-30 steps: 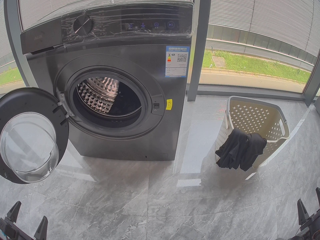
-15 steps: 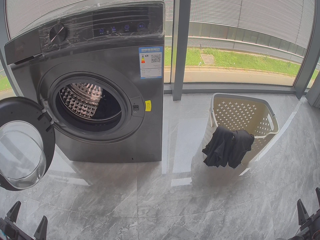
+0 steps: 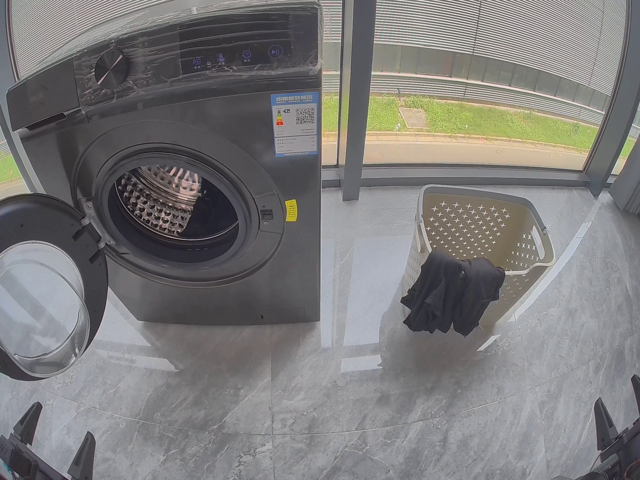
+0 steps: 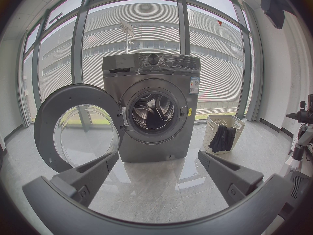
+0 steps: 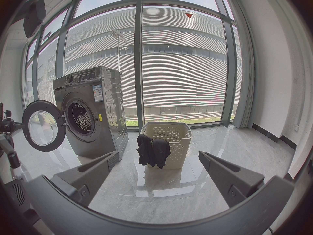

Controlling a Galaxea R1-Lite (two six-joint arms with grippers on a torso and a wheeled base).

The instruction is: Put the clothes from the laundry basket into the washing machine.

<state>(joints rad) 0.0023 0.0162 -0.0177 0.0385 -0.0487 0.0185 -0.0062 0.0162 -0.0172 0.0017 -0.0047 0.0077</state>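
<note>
A dark grey washing machine (image 3: 200,135) stands on the left with its round door (image 3: 40,288) swung wide open and its drum (image 3: 173,201) bare. To its right sits a cream laundry basket (image 3: 507,235) with dark clothes (image 3: 450,295) draped over its near rim. The same clothes (image 5: 152,150) hang on the basket (image 5: 172,134) straight ahead in the right wrist view. My left gripper (image 3: 57,435) is low at the bottom left, open and empty. My right gripper (image 3: 623,411) is low at the bottom right, open and empty, well short of the basket.
Tall windows and a grey pillar (image 3: 357,81) stand behind the machine and basket. A broad stretch of grey marble floor (image 3: 333,395) lies between me and both of them. The open door juts out toward my left side.
The whole head view has shifted, so machine and basket sit further left in the picture than a second ago; the camera moved. Both grippers have moved too, at the same height.
</note>
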